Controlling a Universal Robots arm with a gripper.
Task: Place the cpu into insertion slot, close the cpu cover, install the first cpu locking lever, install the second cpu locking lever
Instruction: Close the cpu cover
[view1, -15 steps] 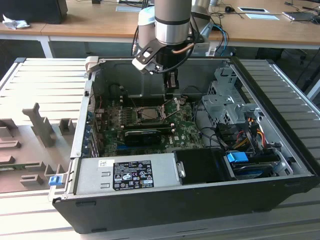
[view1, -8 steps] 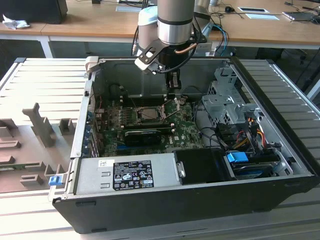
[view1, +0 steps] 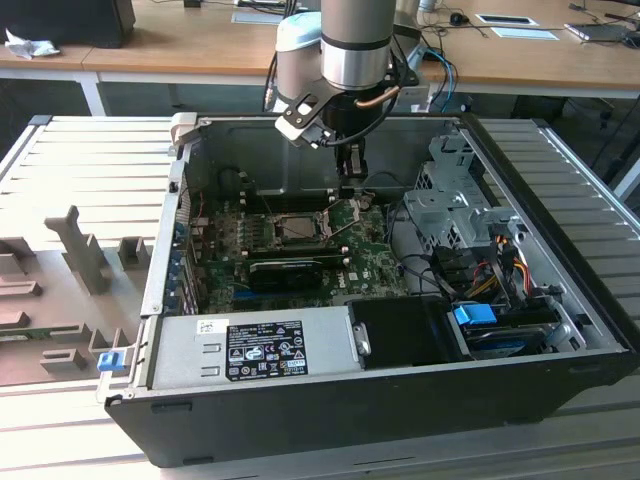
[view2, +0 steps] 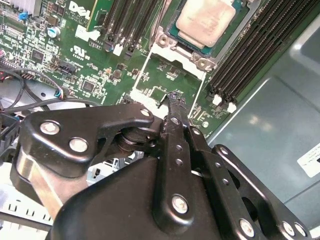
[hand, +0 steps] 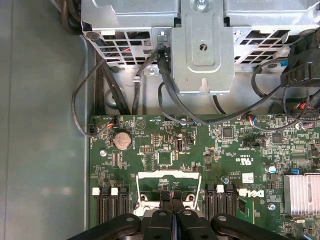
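In the exterior view, the black two-fingered gripper (view1: 352, 186) hangs inside the open black computer case (view1: 400, 410). It is low over the green motherboard (view1: 380, 265), just to the exterior view's right of the square, silver-rimmed insertion slot (view1: 300, 228). In the second wrist view, its fingertips (view2: 175, 100) are clenched flat against each other. The small, flat, silvery-beige cpu (view2: 204, 20) lies seated in the slot, apart from them. In the first wrist view, the clenched fingers (hand: 164, 196) point down at the green board.

"Any room above the square, silvery-rimmed insertion slot (view1: 300, 226)?"

"Open from above. Long black memory slots (view2: 250, 55) flank it. A silvery perforated metal drive cage (view1: 455, 200) and loose black cables (hand: 163, 72) crowd the exterior view's right."
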